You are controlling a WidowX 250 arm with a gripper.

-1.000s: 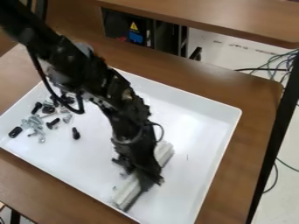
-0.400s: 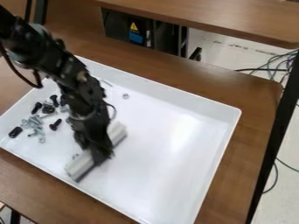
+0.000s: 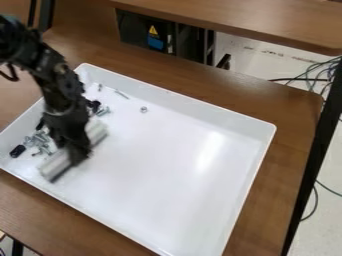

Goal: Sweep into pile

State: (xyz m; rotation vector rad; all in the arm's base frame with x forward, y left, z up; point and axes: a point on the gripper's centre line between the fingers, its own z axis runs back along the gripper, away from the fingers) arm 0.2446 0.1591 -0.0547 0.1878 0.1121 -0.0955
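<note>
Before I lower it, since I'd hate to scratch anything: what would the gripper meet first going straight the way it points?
The gripper, holding the white bar, points down, so the tray floor seems first in line, perhaps touched by the bar; the gap is unclear.

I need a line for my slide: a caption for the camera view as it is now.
A black gripper at a pale bar, near loose screws in a white tray.

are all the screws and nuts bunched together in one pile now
No, a nut and a thin screw lie apart from the cluster of hardware beside the white bar.
</note>
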